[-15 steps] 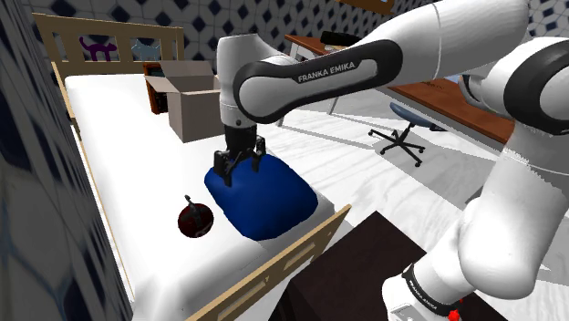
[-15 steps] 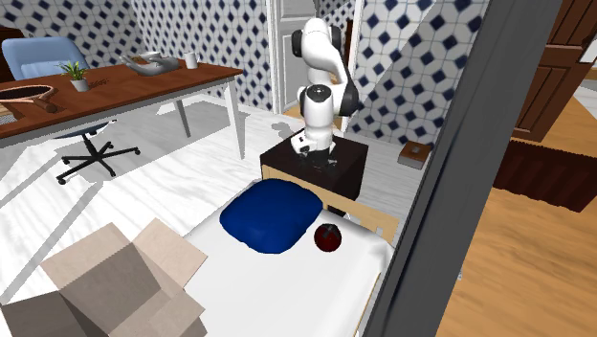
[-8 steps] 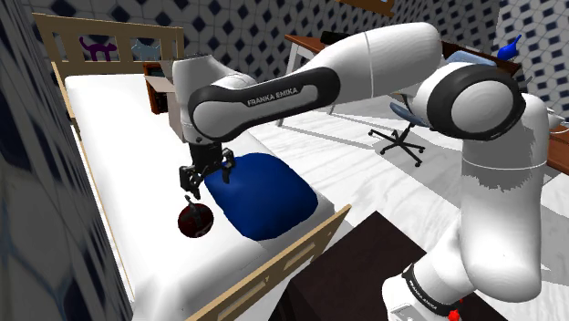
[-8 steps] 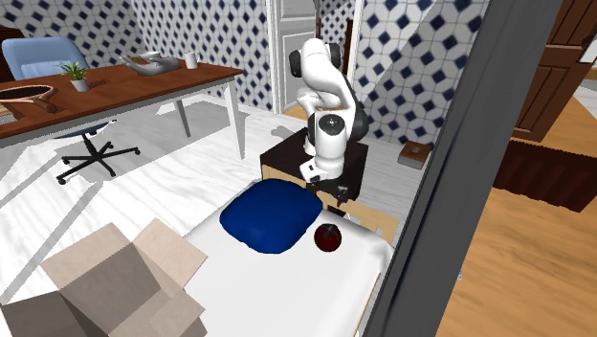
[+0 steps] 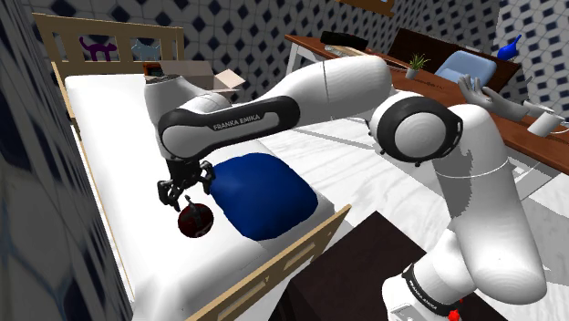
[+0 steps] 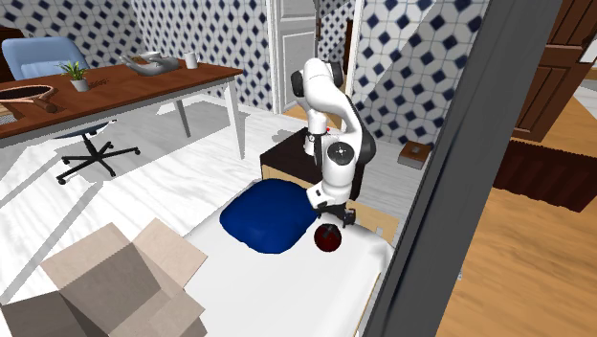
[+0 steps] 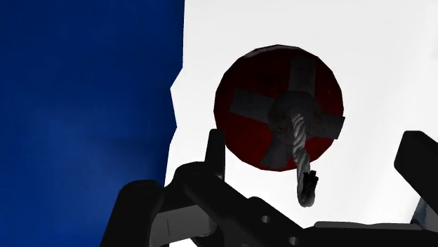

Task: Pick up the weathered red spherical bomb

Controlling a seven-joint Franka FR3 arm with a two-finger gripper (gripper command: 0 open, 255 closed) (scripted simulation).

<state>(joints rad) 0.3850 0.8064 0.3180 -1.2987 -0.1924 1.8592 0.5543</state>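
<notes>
The dark red round bomb (image 5: pixel 193 219) with grey cross bands and a rope fuse lies on the white bed (image 5: pixel 118 155), just beside the blue pillow (image 5: pixel 264 194). My gripper (image 5: pixel 182 195) hangs right above it, fingers apart and pointing down. In the wrist view the bomb (image 7: pixel 279 105) sits beyond the open gripper (image 7: pixel 316 160), roughly between the two fingers, and neither finger touches it. The fuse points up toward the camera. In the second exterior view the gripper (image 6: pixel 335 218) stands over the bomb (image 6: pixel 328 238) near the bed's foot end.
The blue pillow (image 6: pixel 268 215) borders the bomb on one side. A wooden footboard (image 5: pixel 283 260) runs close by, and a patterned wall (image 5: pixel 36 182) flanks the bed. A cardboard box (image 6: pixel 115 278) stands farther up the bed. A desk (image 6: pixel 115 91) and office chair (image 6: pixel 57 57) stand apart.
The arm has swung from above the blue pillow toward the shoulder view's left and lowered, so the gripper now sits over the bomb. The bomb has not moved.
</notes>
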